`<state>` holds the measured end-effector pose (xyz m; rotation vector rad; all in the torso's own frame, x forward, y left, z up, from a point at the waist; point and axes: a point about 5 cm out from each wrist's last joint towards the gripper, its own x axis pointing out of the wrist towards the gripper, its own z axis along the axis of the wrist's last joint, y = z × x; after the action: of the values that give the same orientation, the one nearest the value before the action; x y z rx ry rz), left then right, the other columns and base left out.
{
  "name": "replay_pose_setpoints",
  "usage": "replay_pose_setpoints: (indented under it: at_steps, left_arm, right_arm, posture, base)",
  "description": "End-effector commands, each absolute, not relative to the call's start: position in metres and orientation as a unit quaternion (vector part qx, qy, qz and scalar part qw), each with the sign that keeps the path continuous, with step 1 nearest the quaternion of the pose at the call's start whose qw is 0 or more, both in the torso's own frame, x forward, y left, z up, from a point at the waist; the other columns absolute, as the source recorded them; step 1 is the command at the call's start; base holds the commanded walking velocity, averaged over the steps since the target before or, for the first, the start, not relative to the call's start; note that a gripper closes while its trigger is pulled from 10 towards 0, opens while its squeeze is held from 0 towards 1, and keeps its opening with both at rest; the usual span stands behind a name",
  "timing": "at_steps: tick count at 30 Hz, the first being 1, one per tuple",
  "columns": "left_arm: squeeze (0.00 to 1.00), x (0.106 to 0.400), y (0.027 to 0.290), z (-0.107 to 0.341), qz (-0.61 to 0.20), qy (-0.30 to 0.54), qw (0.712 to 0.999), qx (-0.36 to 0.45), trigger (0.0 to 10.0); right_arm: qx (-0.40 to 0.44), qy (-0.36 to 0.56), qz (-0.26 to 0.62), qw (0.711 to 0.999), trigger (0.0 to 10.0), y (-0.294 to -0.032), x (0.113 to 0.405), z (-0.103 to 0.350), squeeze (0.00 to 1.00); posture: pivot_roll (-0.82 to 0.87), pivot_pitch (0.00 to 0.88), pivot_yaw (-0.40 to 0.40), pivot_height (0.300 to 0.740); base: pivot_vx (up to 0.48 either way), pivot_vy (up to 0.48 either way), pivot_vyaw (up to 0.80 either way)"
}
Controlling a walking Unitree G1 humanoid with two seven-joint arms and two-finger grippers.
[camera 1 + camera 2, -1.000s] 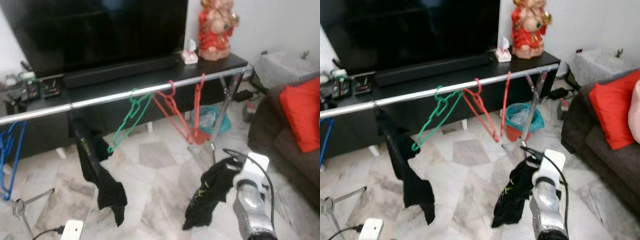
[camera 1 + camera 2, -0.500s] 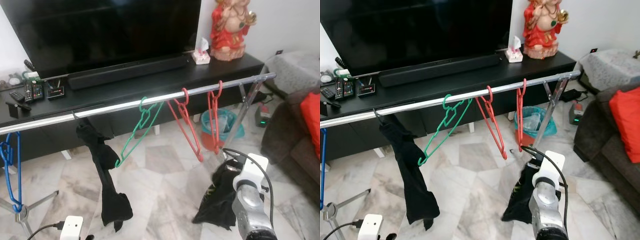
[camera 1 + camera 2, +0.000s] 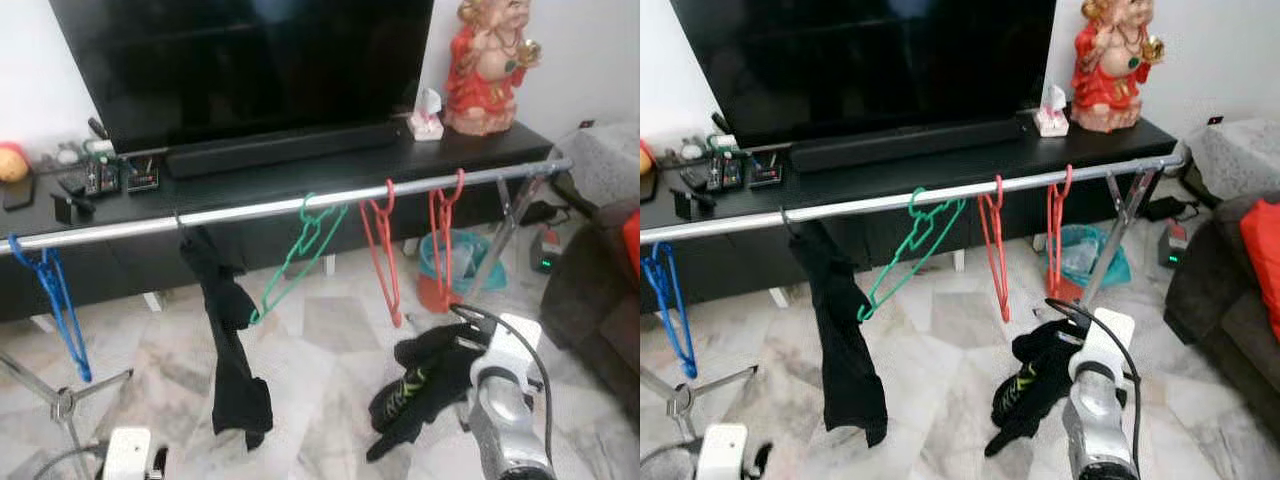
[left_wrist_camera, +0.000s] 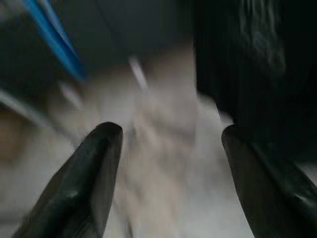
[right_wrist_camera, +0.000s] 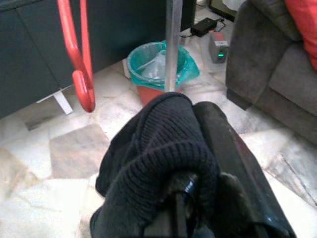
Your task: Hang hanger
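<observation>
Right gripper (image 5: 198,198) is clamped on a black garment (image 3: 425,375), low, well clear of the rail (image 3: 300,207); left gripper (image 4: 171,163) spread wide.

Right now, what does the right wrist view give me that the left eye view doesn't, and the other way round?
Right wrist view, up close: the ribbed knit of the black garment bunched over the right gripper. Left eye view: the television, the red statue, and the blue hanger, green hanger and hung black cloth on the rail. Both: a red hanger, the teal bin and the sofa.
</observation>
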<state>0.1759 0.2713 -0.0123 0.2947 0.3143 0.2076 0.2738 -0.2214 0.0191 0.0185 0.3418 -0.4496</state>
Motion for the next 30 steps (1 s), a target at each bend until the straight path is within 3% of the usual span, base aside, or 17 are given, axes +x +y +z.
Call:
replay_pose_setpoints:
  at_steps: [1,4,10,15,21,30]
  left_arm:
    - [0.00,0.188,0.276,0.020,0.103,0.092,0.978,0.157,10.0]
    - [0.00,0.205,0.264,0.051,0.081,0.018,0.982,0.169,10.0]
    - [0.00,0.225,0.245,0.075,0.047,-0.043,0.986,0.157,10.0]
    - [0.00,0.246,0.216,0.100,-0.048,-0.092,0.976,0.191,10.0]
    - [0.00,0.268,0.198,0.113,-0.073,-0.090,0.983,0.146,10.0]
    - [0.00,0.277,0.187,0.121,-0.110,-0.078,0.983,0.124,10.0]
  right_arm:
    - [0.007,0.147,-0.218,0.965,10.0,-0.222,0.279,0.028,0.00]
    - [0.008,0.140,-0.214,0.967,10.0,-0.222,0.280,0.030,0.00]
    - [0.008,0.139,-0.212,0.967,10.0,-0.221,0.282,0.031,0.00]
    - [0.015,0.131,-0.218,0.967,10.0,-0.223,0.283,0.033,0.00]
    - [0.023,0.123,-0.218,0.968,10.0,-0.222,0.284,0.036,0.00]
    - [0.025,0.122,-0.210,0.970,10.0,-0.220,0.284,0.036,0.00]
  posture:
    - [-0.18,0.000,0.015,0.740]
    - [-0.17,0.000,0.011,0.740]
    - [-0.18,0.000,0.006,0.740]
    - [-0.17,0.000,0.003,0.740]
    - [-0.19,0.000,0.010,0.740]
    - [-0.19,0.000,0.012,0.740]
  base:
    - [0.000,0.000,0.00]
    - [0.000,0.000,0.00]
    - [0.000,0.000,0.00]
    - [0.000,0.000,0.00]
    - [0.000,0.000,-0.07]
    - [0.000,0.000,-0.80]
